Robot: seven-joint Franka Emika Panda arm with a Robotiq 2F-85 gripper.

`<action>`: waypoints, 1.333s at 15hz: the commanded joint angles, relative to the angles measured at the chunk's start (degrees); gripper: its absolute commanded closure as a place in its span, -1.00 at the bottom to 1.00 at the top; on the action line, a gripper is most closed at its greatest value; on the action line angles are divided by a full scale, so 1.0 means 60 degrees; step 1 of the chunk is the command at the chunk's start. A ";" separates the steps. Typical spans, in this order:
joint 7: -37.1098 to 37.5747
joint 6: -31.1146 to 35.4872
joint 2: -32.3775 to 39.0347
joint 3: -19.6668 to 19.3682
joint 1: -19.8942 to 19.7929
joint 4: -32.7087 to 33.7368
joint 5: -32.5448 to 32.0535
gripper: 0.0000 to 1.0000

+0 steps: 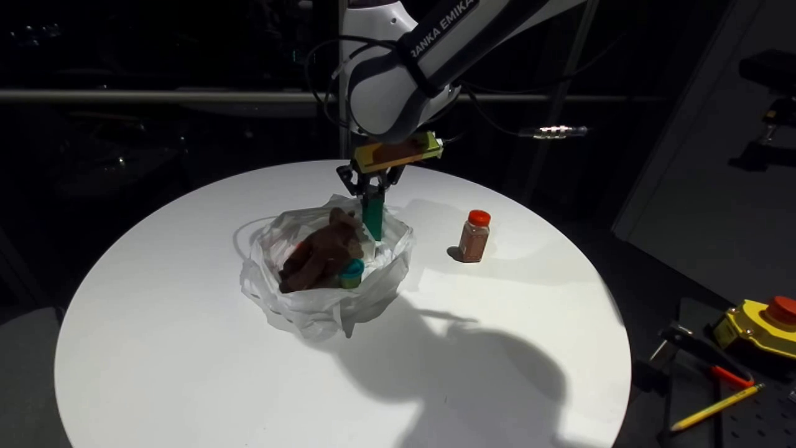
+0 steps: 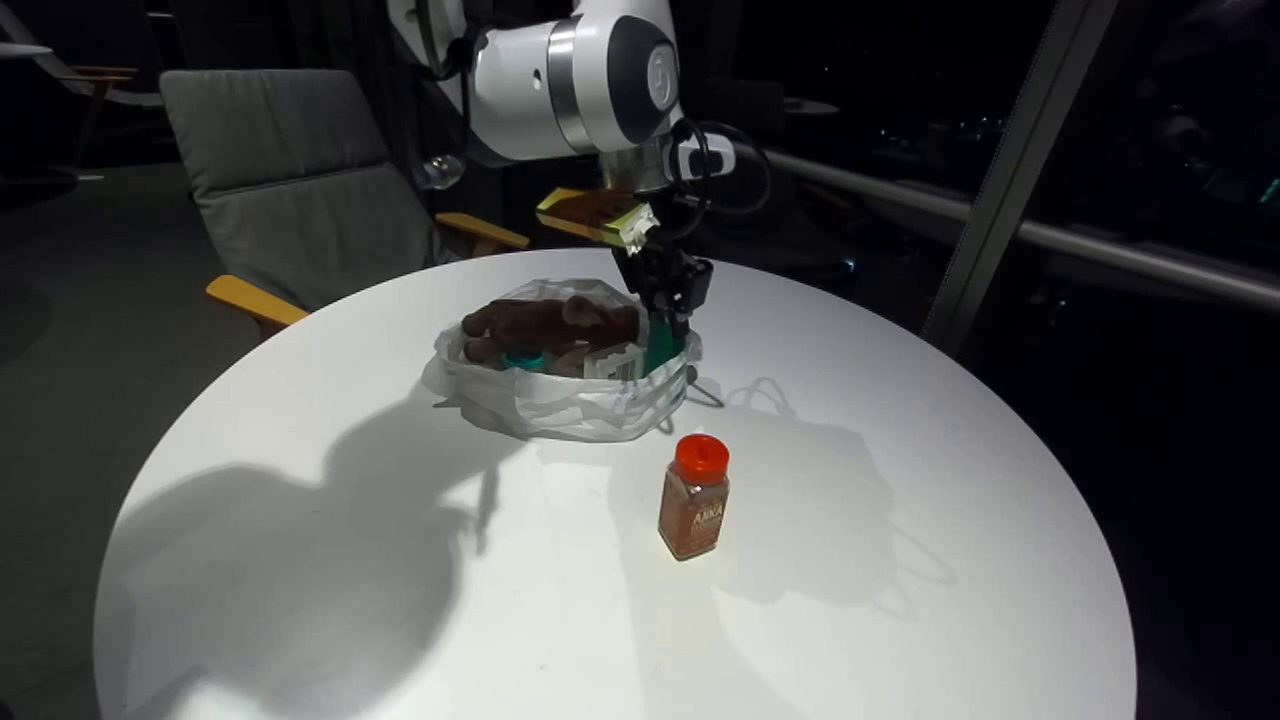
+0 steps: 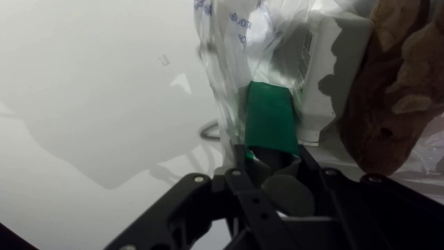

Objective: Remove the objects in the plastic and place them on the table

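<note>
A crinkled clear plastic (image 1: 311,308) lies like a shallow bowl on the white table (image 1: 168,348). In it rest a brown plush animal (image 1: 317,255), a small tub with a teal lid (image 1: 352,274) and a white bottle (image 3: 322,86). At its edge, a green box-shaped object (image 3: 270,118) stands between the fingers of my gripper (image 3: 272,150). The fingers lie against both its sides, so the gripper looks shut on it. Both exterior views show the gripper (image 1: 373,194) from above the plastic's rim. A red-capped jar (image 2: 693,505) stands upright on the table, outside the plastic.
A yellow box with a red button (image 1: 762,326) and a yellow pencil (image 1: 715,407) lie on a dark side surface beyond the table's edge. A grey chair (image 2: 285,175) with wooden arms stands close to the table. Shadows of the arm fall across the tabletop.
</note>
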 commanded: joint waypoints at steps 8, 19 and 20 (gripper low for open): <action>0.0011 0.0156 -0.1715 -0.0057 0.0346 -0.1578 -0.0015 0.88; 0.1287 0.0549 -0.4677 -0.0929 0.0174 -0.4462 -0.1366 0.88; 0.1337 0.0621 -0.4664 -0.0919 0.0041 -0.4527 -0.1385 0.88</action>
